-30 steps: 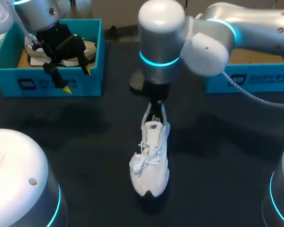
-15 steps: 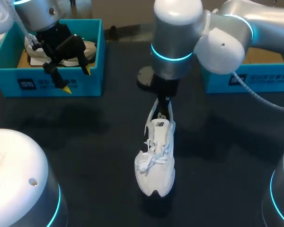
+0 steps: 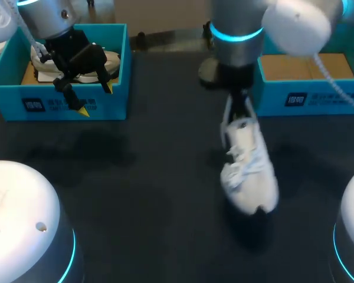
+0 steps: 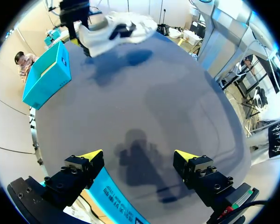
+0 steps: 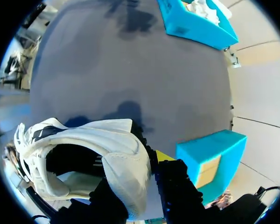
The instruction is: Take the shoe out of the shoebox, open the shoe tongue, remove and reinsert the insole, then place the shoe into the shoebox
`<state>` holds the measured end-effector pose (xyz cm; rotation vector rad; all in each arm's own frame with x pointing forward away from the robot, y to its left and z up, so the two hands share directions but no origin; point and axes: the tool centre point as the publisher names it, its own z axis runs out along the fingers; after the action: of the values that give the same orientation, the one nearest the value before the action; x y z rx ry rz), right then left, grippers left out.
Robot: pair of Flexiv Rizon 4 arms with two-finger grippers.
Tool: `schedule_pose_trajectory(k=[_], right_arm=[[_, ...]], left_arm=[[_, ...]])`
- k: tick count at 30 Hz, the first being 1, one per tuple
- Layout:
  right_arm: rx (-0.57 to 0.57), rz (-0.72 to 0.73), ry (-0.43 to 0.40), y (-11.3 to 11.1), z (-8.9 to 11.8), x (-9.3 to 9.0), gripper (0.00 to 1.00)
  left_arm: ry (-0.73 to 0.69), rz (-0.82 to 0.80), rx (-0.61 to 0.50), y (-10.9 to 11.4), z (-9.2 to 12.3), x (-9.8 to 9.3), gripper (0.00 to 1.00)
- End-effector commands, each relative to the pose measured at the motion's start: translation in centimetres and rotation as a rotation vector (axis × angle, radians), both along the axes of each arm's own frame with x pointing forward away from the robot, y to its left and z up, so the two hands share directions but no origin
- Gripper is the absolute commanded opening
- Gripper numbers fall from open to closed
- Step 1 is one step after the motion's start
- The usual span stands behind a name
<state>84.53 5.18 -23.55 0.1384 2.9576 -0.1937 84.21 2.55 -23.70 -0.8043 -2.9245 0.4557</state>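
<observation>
A white shoe [image 3: 248, 171] hangs toe-down above the table, right of the middle. My right gripper [image 3: 236, 112] is shut on its heel collar. In the right wrist view the shoe [image 5: 84, 154] shows its dark opening, with the right gripper [image 5: 140, 163] clamped on the heel and one yellow tip showing outside. The blue right shoebox [image 3: 318, 97] stands just behind and right of the shoe, its brown floor visible. My left gripper [image 3: 95, 99] hangs open over the front wall of the left shoebox [image 3: 59, 103]. It is empty in its own view [image 4: 139, 156], where the shoe [image 4: 116, 30] appears far ahead.
A second white shoe [image 3: 109, 60] lies inside the left shoebox, partly hidden by my left arm. In the right wrist view the right shoebox [image 5: 210, 158] is beside the gripper and the left shoebox [image 5: 200, 23] far ahead. Dark tabletop [image 3: 147, 177] lies between the boxes.
My right arm has carried the shoe to the right and a little upward, toward the right shoebox. The left arm has not moved.
</observation>
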Motion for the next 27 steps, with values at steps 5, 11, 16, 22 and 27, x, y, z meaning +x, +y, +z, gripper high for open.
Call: schedule_pose_trajectory(k=[5, 11, 16, 22, 27], right_arm=[[0.056, 0.034, -0.054, -6.3, 5.7, 0.1, 0.0], [0.056, 0.034, -0.054, -6.3, 5.7, 0.1, 0.0], [0.056, 0.034, -0.054, -6.3, 5.7, 0.1, 0.0], [0.099, -0.029, -0.078, -6.3, 5.3, -0.3, 0.0], [0.085, -0.038, -0.077, -8.2, 6.4, 1.2, 0.0]], left_arm=[[-0.001, 0.0, 0.002, 0.0, 0.0, 0.0, 1.0], [-0.001, 0.0, 0.002, 0.0, 0.0, 0.0, 1.0], [-0.001, 0.0, 0.002, 0.0, 0.0, 0.0, 1.0], [-0.001, 0.0, 0.002, 0.0, 0.0, 0.0, 1.0], [-0.001, 0.0, 0.002, 0.0, 0.0, 0.0, 1.0]])
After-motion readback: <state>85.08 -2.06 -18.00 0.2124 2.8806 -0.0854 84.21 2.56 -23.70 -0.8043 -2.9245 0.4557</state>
